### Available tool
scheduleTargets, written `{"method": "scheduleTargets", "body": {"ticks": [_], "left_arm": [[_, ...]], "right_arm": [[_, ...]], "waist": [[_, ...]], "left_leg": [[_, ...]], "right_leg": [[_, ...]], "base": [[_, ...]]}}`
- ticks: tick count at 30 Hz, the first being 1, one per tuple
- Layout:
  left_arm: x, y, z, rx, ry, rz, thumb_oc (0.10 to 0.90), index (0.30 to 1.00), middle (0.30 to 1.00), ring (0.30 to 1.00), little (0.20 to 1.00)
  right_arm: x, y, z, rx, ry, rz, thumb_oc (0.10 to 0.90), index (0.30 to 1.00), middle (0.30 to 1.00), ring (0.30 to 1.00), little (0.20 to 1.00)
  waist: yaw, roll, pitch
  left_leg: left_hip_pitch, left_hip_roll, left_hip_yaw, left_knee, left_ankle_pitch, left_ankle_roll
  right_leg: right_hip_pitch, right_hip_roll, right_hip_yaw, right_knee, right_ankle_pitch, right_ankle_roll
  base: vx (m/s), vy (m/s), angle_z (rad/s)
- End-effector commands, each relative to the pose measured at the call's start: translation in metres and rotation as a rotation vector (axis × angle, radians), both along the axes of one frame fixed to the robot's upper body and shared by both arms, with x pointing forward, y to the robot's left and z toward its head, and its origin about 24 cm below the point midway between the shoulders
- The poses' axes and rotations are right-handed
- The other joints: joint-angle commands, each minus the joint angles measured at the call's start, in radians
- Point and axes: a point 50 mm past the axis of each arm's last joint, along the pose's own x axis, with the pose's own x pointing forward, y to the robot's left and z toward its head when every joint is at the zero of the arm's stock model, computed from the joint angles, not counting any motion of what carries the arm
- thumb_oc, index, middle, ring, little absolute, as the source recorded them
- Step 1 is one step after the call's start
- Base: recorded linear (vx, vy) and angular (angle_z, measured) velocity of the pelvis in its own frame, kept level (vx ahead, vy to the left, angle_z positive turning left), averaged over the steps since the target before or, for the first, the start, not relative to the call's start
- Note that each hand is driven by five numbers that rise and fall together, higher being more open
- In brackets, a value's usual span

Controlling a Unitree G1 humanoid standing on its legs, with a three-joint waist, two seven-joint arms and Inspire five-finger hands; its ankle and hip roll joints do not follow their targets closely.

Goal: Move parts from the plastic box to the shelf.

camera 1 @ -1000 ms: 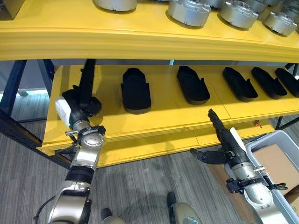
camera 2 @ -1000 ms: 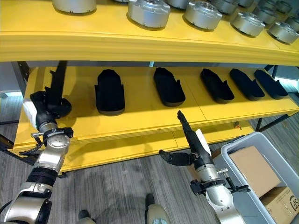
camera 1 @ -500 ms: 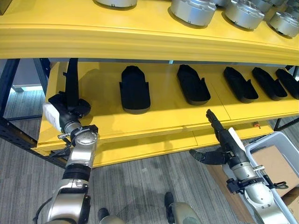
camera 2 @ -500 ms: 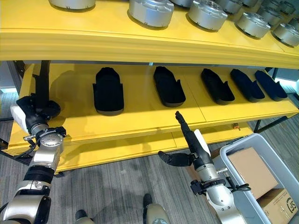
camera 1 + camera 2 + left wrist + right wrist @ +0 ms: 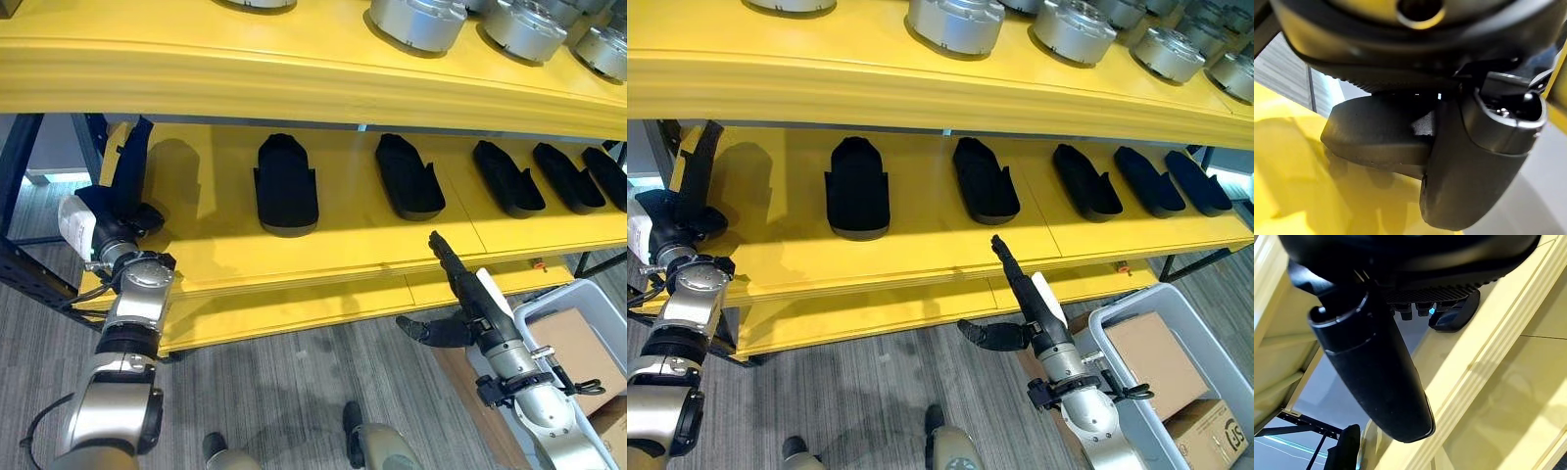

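My left hand is at the far left end of the lower yellow shelf, shut on a long black part that stands upright above it. In the left wrist view the thumb presses against that part. Several matching black parts lie flat in a row on the shelf, the nearest right of my left hand. My right hand is open in front of the shelf's edge with straight fingers, holding nothing. The grey plastic box is at the lower right beside it.
A brown cardboard box lies inside the plastic box. Silver round parts stand on the upper yellow shelf. A dark blue frame post rises left of the shelf. Grey floor lies below.
My left hand has moved left along the lower shelf with the black part, from beside the first lying part to the shelf's left end. The right hand has barely moved.
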Motion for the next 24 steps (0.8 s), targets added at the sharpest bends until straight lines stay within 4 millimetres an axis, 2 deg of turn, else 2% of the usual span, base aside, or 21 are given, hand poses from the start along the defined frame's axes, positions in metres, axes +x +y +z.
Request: {"method": "scheduleTargets", "body": {"ticks": [1, 8, 13, 21, 24], "left_arm": [[0.009, -0.004, 0.107, 0.26, -0.287, -0.042, 0.4, 0.3, 0.3, 0.3, 0.3], [0.007, 0.006, 0.107, 0.298, -0.221, -0.021, 0.4, 0.3, 0.3, 0.3, 0.3], [0.011, 0.003, 0.108, 0.292, -0.206, -0.042, 0.4, 0.3, 0.3, 0.3, 0.3], [0.012, 0.015, 0.103, 0.305, -0.115, -0.016, 0.4, 0.3, 0.3, 0.3, 0.3], [0.012, 0.013, 0.107, 0.327, -0.118, -0.028, 0.4, 0.3, 0.3, 0.3, 0.3]], "right_arm": [[0.001, -0.006, 0.058, -0.01, -0.285, 0.021, 0.9, 1.0, 1.0, 1.0, 1.0], [0.0, -0.011, 0.057, -0.022, -0.273, 0.008, 0.9, 1.0, 1.0, 1.0, 1.0], [-0.001, -0.012, 0.057, -0.025, -0.266, 0.005, 0.9, 1.0, 1.0, 1.0, 1.0], [-0.001, -0.015, 0.058, -0.018, -0.266, 0.007, 0.9, 1.0, 1.0, 1.0, 1.0], [-0.001, -0.016, 0.059, -0.018, -0.271, 0.0, 0.9, 1.0, 1.0, 1.0, 1.0]], "waist": [[0.011, 0.015, -0.043], [0.011, 0.021, -0.047], [0.01, 0.021, -0.049], [0.004, 0.021, -0.051], [0.004, 0.02, -0.048]], "left_leg": [[0.009, 0.032, 0.005, 0.023, -0.002, 0.029], [0.014, 0.024, 0.005, 0.015, -0.001, 0.03], [0.01, 0.022, 0.004, 0.014, 0.001, 0.031], [0.012, 0.027, 0.008, 0.017, -0.003, 0.03], [0.008, 0.03, 0.007, 0.022, -0.004, 0.031]], "right_leg": [[0.037, -0.033, 0.033, 0.061, -0.043, 0.018], [0.044, -0.037, 0.031, 0.053, -0.041, 0.02], [0.044, -0.041, 0.028, 0.056, -0.042, 0.021], [0.037, -0.037, 0.035, 0.061, -0.043, 0.024], [0.031, -0.034, 0.04, 0.064, -0.043, 0.023]], "base": [[0.0, 0.0, 0.0], [0.0, 0.0, 0.0], [0.0, 0.001, 0.01], [0.0, 0.0, 0.0], [0.0, -0.002, -0.01]]}}
